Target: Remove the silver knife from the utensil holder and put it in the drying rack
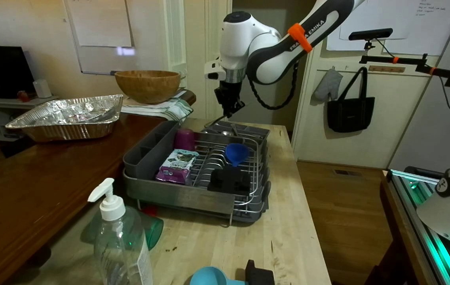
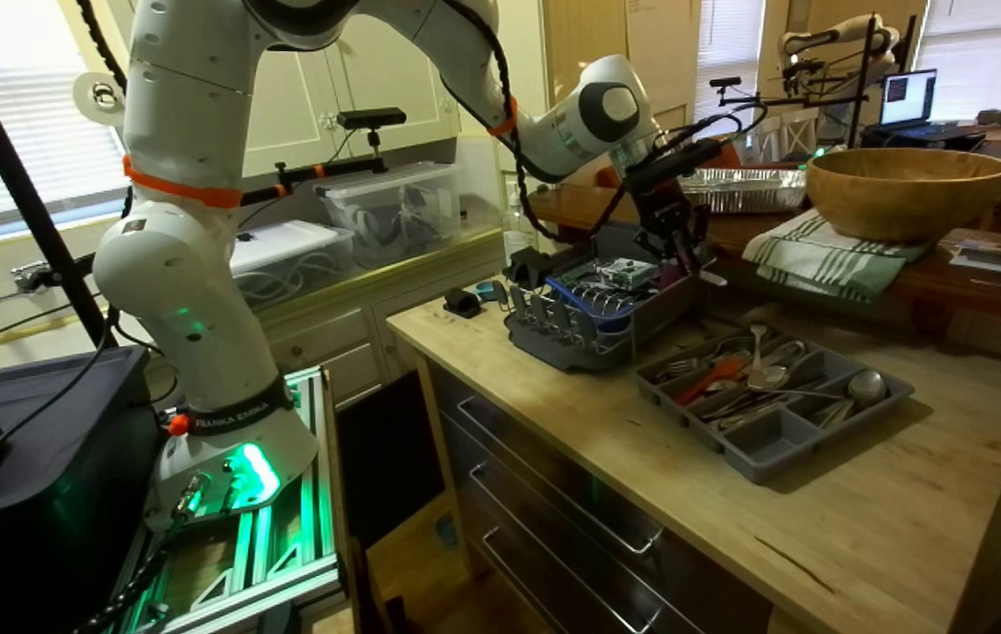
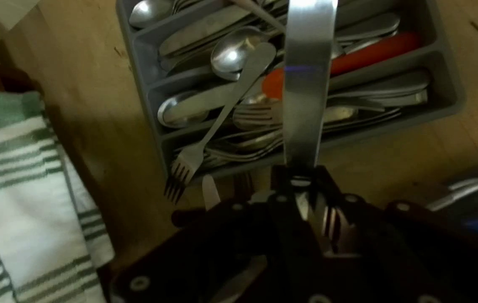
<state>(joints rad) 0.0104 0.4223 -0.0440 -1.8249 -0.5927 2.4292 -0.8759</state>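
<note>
Pincer drawn narrow, I have the silver knife clamped near one end, the rest of it reaching forward from the fingers. Beneath the pincer I see the pale wooden surface; a darker surface runs alongside. Lower than the pincer and nearer the camera in an exterior view stands the drying rack, the knife apart from it. On the darker surface, left of the pincer in an exterior view, I find a foil pan and a wooden bowl. The well-filled utensil holder lies below and to the right of the pincer in an exterior view; from the wrist I see the knife stretching above it. A green-striped towel shows off to the pincer's left there. Down in the rack, below the pincer, are a snack packet, a purple cup and a rounded blue item. Ahead of the pincer and left, a fork slants across the holder's dividers, tines past its edge.
</note>
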